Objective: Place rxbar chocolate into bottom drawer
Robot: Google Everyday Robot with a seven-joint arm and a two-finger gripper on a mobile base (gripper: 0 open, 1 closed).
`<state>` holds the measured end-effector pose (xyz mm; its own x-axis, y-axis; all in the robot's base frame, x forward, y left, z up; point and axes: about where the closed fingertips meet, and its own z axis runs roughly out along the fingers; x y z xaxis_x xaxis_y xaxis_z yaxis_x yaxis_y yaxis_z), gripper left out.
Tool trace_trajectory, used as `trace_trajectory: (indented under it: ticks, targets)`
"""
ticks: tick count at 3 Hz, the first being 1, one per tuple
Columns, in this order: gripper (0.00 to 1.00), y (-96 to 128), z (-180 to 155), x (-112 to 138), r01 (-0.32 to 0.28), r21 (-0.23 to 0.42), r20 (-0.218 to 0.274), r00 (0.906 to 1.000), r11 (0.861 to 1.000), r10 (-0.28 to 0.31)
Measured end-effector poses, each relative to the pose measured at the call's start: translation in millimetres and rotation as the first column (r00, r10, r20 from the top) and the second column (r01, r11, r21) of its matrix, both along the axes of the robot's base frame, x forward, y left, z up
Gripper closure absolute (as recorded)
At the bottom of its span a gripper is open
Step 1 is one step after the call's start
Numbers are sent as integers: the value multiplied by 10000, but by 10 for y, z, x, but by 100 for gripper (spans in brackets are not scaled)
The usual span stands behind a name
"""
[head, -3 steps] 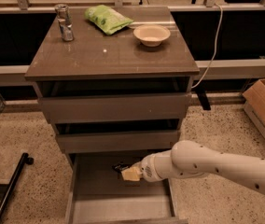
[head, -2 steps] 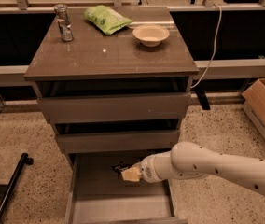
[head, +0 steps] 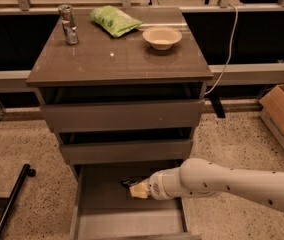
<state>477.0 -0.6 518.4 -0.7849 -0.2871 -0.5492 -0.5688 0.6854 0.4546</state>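
Black-wrapped, small and flat, the rectangular rxbar chocolate (head: 128,182) is below the front edge of the brown-topped counter (head: 132,59). It sits inside the pulled-out grey-brown bottom drawer (head: 107,209), lowest of 3, toward the drawer's back. 1 white arm (head: 232,181) reaches in from the right-hand side, and its cream-tipped gripper (head: 138,189) sits right against the bar. The bar pokes out to the left of it and slightly toward the back, long axis roughly in line with the arm. Whether the grip is closed on the bar, I cannot tell. Looks like the release step: let go, then back out to the right.
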Motion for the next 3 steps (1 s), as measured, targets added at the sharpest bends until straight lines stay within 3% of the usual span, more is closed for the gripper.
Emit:
trace_trajectory:
  ticks: [2,3]
  targets:
    - [100,-90,-779,329,-62,708,-58,10000,9975,67]
    - [100,-165,-1273,544,-256,1266,-335,9990,9916,301]
